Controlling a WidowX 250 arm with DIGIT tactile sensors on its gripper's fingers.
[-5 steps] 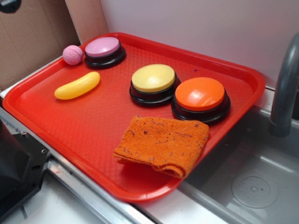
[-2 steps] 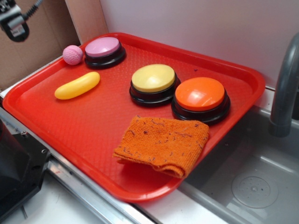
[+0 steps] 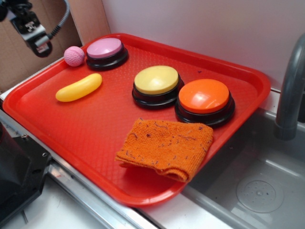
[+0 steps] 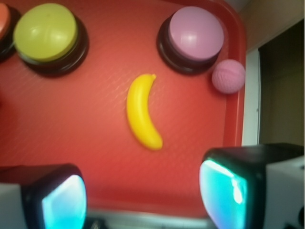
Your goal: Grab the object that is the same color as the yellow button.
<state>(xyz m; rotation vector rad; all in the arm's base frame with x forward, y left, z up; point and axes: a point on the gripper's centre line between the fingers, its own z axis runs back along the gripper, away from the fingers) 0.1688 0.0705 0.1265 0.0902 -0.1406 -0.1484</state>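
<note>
The yellow banana-like piece lies on the left part of the red tray; in the wrist view it lies lengthwise ahead of me. The yellow button stands mid-tray and shows at the wrist view's top left. My gripper is open and empty, its two teal-padded fingers wide apart over the tray's left side. In the exterior view only part of the arm shows at the top left, high above the tray's left corner.
A pink button and a pink textured ball stand at the tray's far left corner. An orange button is right of the yellow one. An orange cloth lies at the tray's front. A sink and grey faucet are on the right.
The arm has come further into the exterior view at the top left, moving right and down toward the tray. Nothing on the tray has moved.
</note>
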